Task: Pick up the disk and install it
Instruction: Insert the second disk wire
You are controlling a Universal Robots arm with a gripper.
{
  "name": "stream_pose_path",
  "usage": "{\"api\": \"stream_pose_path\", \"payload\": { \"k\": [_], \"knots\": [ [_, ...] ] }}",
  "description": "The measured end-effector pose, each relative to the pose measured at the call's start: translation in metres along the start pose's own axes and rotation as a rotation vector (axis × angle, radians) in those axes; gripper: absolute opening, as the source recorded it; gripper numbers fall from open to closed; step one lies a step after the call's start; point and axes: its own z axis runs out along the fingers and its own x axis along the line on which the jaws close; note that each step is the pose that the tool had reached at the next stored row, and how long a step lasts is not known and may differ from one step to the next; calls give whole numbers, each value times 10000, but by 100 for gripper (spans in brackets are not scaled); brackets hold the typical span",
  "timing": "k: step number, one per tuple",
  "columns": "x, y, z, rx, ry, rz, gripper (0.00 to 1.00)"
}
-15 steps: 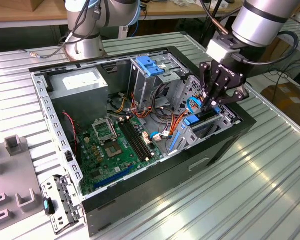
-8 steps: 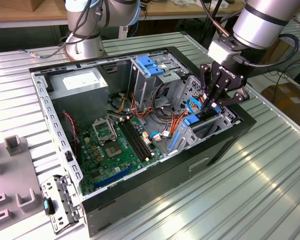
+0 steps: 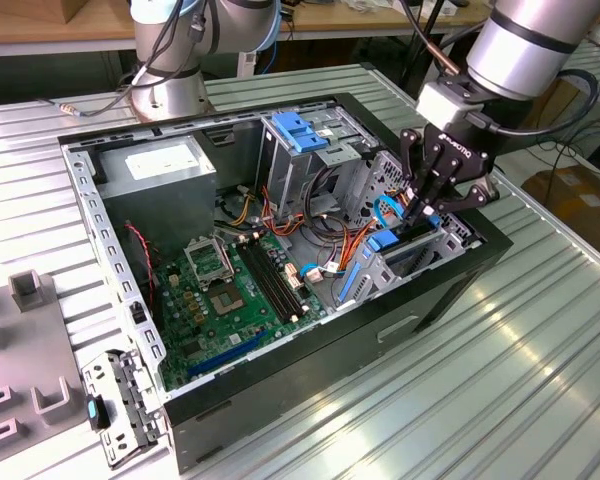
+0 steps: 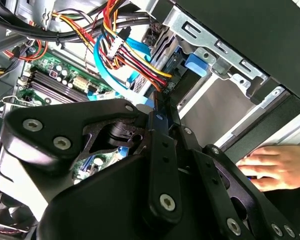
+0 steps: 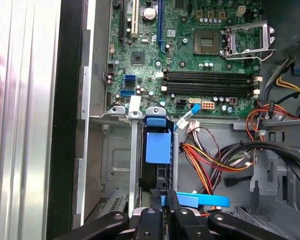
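The disk (image 5: 157,147) stands on edge in a slot of the metal drive cage (image 5: 117,150) at the front corner of the open computer case (image 3: 280,370). Its blue side rail faces the first wrist camera, with the dark body below it. My gripper (image 5: 165,196) hangs right over the disk's upper end with its fingers pressed together. The fingertips sit at or just above that end; whether they touch it is unclear. In the exterior view my gripper (image 3: 420,215) reaches down into the cage at the exterior view's right. The second wrist view has the gripper (image 4: 160,107) tips meeting beside a blue cable (image 4: 115,75).
Red, yellow and black cables (image 5: 210,160) crowd the space beside the cage. The motherboard (image 3: 230,290) lies inside the case, with a grey power supply (image 3: 165,170) and a light-blue bracket (image 3: 298,130) behind it. A person's hand (image 4: 270,165) rests outside the case wall.
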Motion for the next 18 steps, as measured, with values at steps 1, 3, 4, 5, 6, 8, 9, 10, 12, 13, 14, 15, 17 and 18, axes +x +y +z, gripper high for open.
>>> {"api": "stream_pose_path", "payload": {
  "k": [1,3,4,5,6,8,9,10,12,13,14,15,17,18],
  "knots": [
    [0,0,4,1,-20,-1,16],
    [1,-1,8,2,-54,-4,16],
    [1,-2,14,3,-84,-7,16],
    [3,-2,15,3,-113,-8,16],
    [3,-2,15,3,-129,-10,16],
    [4,-3,16,4,-148,-12,16],
    [4,-3,16,4,-155,-12,16],
    [5,-3,19,4,-162,-12,16],
    [7,-4,35,5,-178,-14,16],
    [9,-7,55,4,-176,-14,16],
    [13,-9,75,3,-177,-13,16],
    [16,-10,87,3,-185,-14,16],
    [20,-10,94,5,-198,-14,16],
    [20,-11,95,5,-200,-15,16]
  ]
}}
